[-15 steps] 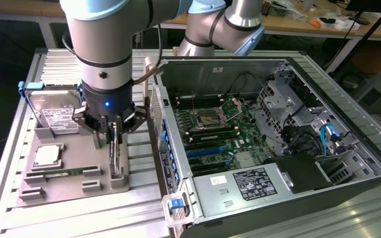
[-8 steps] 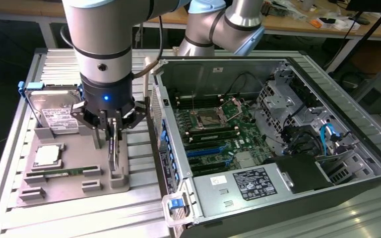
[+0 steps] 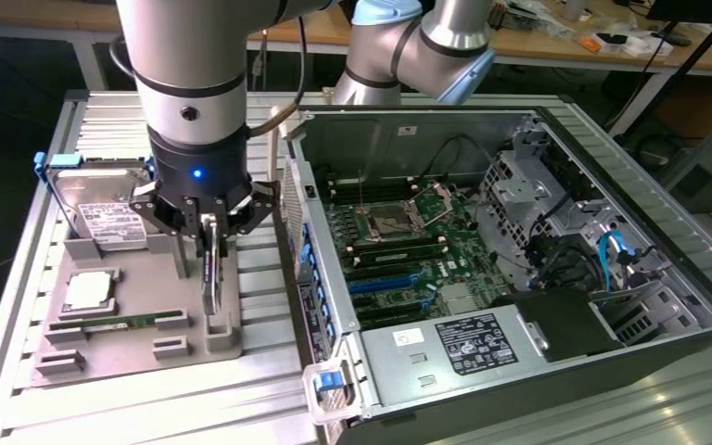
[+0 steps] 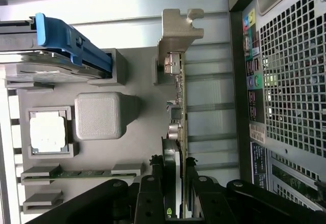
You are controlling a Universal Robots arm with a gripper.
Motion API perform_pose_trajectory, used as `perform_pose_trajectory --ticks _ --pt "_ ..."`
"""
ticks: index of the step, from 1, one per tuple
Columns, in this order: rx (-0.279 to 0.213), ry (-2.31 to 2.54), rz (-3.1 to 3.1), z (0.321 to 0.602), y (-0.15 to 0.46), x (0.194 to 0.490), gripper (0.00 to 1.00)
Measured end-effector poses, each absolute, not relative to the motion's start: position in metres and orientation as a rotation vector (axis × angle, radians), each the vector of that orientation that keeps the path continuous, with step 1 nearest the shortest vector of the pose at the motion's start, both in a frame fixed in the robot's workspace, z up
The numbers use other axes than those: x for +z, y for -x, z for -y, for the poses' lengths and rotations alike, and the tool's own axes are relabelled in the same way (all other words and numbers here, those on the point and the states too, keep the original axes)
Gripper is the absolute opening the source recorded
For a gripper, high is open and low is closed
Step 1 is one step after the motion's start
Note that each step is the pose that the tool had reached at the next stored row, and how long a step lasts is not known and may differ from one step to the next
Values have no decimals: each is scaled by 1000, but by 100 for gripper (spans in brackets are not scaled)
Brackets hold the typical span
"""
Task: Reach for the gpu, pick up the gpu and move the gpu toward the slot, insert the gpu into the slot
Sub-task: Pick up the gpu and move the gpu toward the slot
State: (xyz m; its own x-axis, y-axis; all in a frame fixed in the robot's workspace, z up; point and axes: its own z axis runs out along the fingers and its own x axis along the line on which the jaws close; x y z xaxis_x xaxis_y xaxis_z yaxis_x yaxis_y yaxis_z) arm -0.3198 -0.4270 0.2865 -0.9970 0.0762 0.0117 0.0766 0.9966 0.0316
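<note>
Slats of grey metal formed the surface (image 3: 146, 408), with an open computer case (image 3: 653, 185) lying on it toward the exterior view's right, its motherboard (image 3: 418, 250) exposed. The arm (image 3: 183, 74) came down over a grey tray (image 3: 133, 269) beside the case. A hard drive (image 3: 103, 209) stood on edge at the tray's far end. The gpu (image 3: 211, 283) stood on edge along the tray's side nearest the case, well apart from the motherboard. In the wrist view the gpu (image 4: 179, 112) ran edge-on, its bracket end at a grey post (image 4: 178, 30) of the tray. The claw (image 3: 212, 248) straddled the card from above. Its fingers (image 4: 153, 193) were clenched on the two faces, grasping the gpu. A CPU (image 3: 90, 290) and a memory stick (image 3: 115, 322) lay in their tray pockets.
</note>
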Motion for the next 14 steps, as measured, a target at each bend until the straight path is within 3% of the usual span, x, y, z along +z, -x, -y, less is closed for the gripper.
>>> perform_pose_trajectory --ticks 14 --pt "-48 120 3130 426 321 329 27"
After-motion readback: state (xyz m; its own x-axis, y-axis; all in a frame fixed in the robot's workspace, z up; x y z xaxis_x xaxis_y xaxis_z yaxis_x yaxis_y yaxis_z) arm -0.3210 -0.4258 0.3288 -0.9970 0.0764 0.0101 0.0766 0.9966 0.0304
